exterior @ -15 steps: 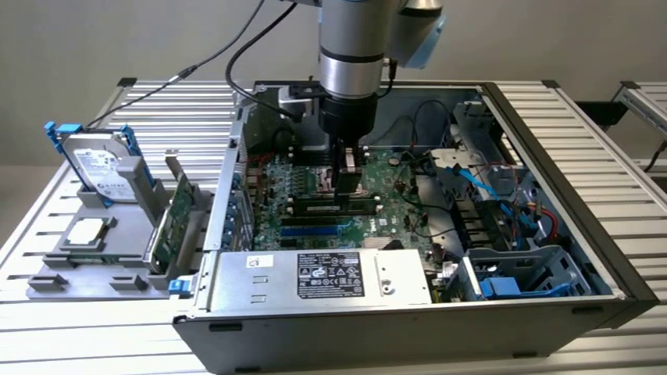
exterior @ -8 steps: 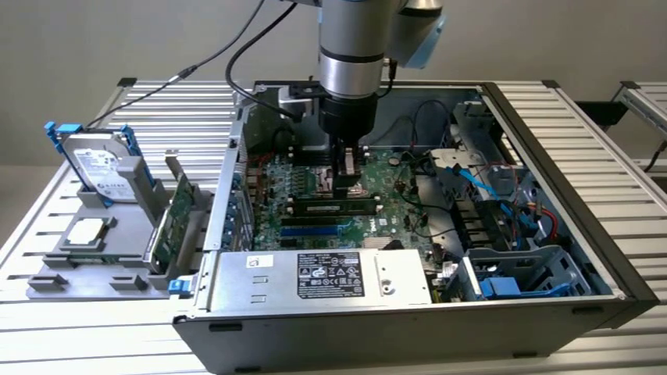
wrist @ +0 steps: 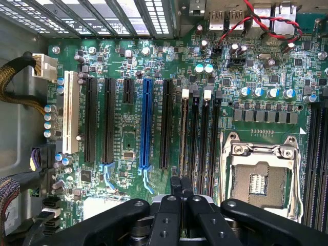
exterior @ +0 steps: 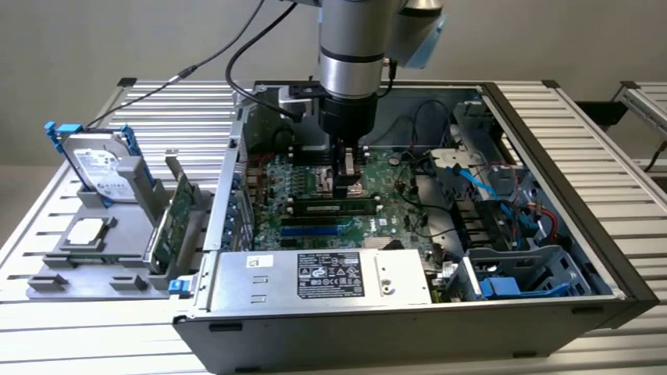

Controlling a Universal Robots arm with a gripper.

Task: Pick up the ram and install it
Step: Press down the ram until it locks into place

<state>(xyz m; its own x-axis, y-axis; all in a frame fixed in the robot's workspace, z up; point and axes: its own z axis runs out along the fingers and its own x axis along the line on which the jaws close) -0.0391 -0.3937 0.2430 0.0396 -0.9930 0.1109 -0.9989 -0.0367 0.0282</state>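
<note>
The gripper, fingers closed together and seemingly holding nothing, sits at frame centre, just above the ram on the motherboard.

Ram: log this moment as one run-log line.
gripper: shut, above ram | ram: on edge in slot on motherboard | contact: unclear

Glossy green motherboard, matt black plastic claw, brushed-metal case
</note>
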